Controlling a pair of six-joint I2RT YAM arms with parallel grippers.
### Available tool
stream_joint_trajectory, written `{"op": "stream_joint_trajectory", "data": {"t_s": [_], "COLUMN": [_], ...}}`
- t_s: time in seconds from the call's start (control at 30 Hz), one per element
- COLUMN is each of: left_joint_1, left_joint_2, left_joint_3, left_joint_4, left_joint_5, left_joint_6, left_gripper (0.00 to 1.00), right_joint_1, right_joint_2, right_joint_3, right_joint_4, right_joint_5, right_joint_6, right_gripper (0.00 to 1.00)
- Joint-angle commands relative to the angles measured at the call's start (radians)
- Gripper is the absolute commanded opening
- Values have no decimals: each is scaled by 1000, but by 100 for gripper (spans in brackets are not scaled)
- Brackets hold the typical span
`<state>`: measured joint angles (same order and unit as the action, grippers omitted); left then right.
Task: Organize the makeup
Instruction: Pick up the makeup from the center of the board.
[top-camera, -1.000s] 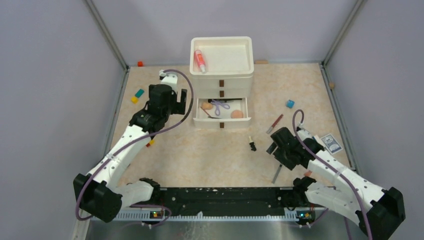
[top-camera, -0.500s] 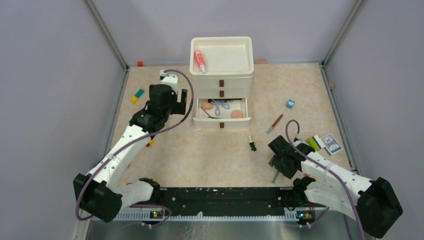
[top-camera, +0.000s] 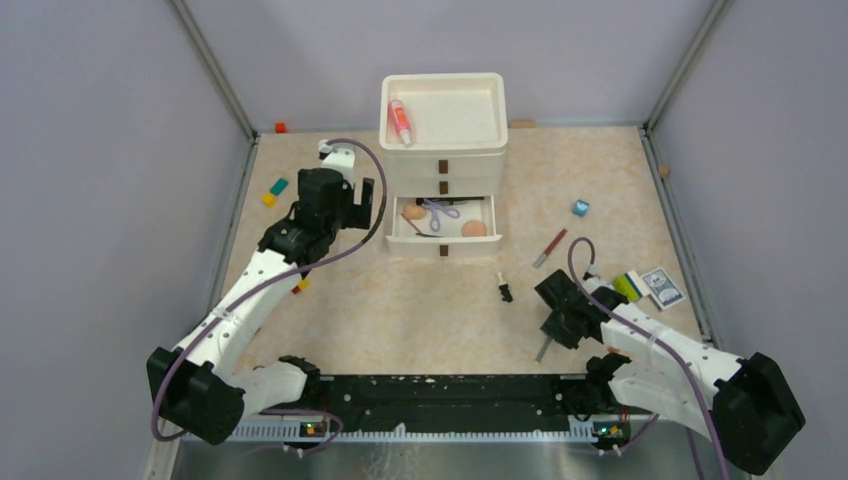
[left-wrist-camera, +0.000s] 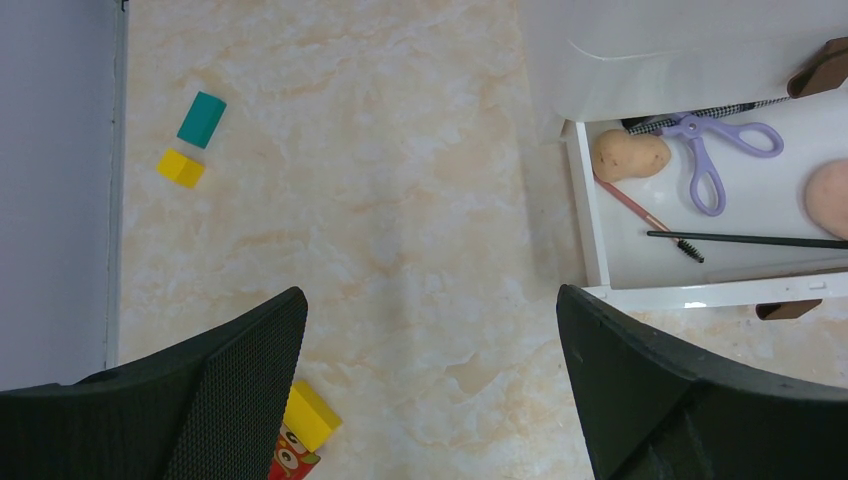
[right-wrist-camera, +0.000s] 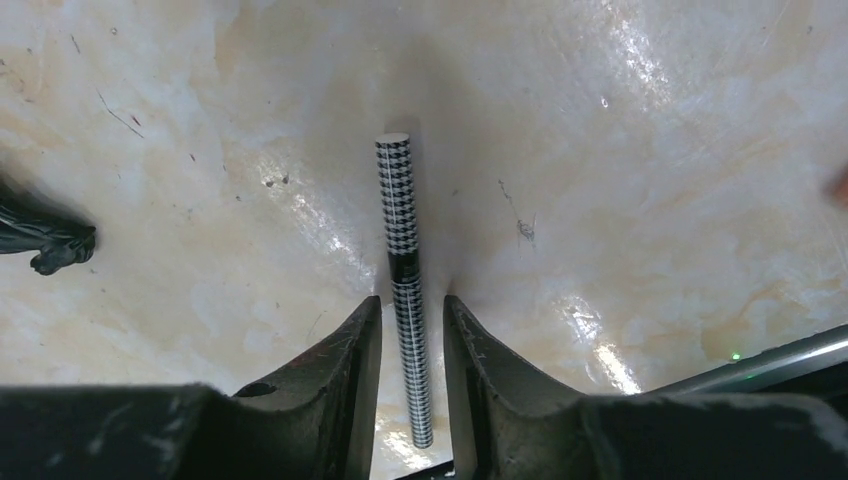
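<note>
Peach sponge (left-wrist-camera: 830, 197) is running off the frame's right edge; right gripper (top-camera: 556, 326) is covering part of the checked pencil (top-camera: 543, 349).

Drawer unit at the back of the desk, loose things in front and to both sides.

The drawer unit (top-camera: 443, 150) stands back-centre on the desk (top-camera: 400, 310), with a squeeze tube (top-camera: 399, 121) lying in its top tray. Its bottom drawer (left-wrist-camera: 590, 230) is pulled out and holds two sponges (left-wrist-camera: 630, 155), scissors (left-wrist-camera: 690, 128) and a brush (left-wrist-camera: 740, 238). The left hand (left-wrist-camera: 430, 300) hangs just left of that drawer, two blocks (left-wrist-camera: 201, 119) further left by the wall. A small tube (top-camera: 505, 290) lies in front of the drawer; a pencil (top-camera: 549, 247), another block (top-camera: 580, 207) and a card (top-camera: 662, 286) lie to the right. Front right, a stick (right-wrist-camera: 398, 200) lies between the right hand's (right-wrist-camera: 412, 300) fingers.
</note>
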<state>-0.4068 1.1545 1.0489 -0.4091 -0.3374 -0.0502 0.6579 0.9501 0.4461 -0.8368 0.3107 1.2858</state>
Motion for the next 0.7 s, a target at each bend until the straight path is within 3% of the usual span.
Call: {"op": "stream_joint_trajectory", "data": {"t_s": [0.0,0.27,0.43,0.53,0.67], "left_joint_1": [5,7,10,14,18], "left_joint_2": [-7,-15,-16,-17,-18], "left_joint_3": [-7,-6,-6,-6,-6], "left_joint_4": [46,44,44,43,44], "left_joint_5": [8,2,-2,-1,-4], "left_joint_6": [-6,-4,-4,-4,-4], "left_gripper": [99,99,99,99,99], "right_joint_1": [-3,-3,-3,-2,-3], "right_joint_2": [43,117,88,63,59], "right_joint_3": [-20,16,100,190,250], "right_joint_4": [35,29,31,141,562], "right_joint_5": [-10,-1,96,165,68], "right_joint_6": [-39,-92,-153,-272,-618], "right_gripper": [27,10,0,0,0]}}
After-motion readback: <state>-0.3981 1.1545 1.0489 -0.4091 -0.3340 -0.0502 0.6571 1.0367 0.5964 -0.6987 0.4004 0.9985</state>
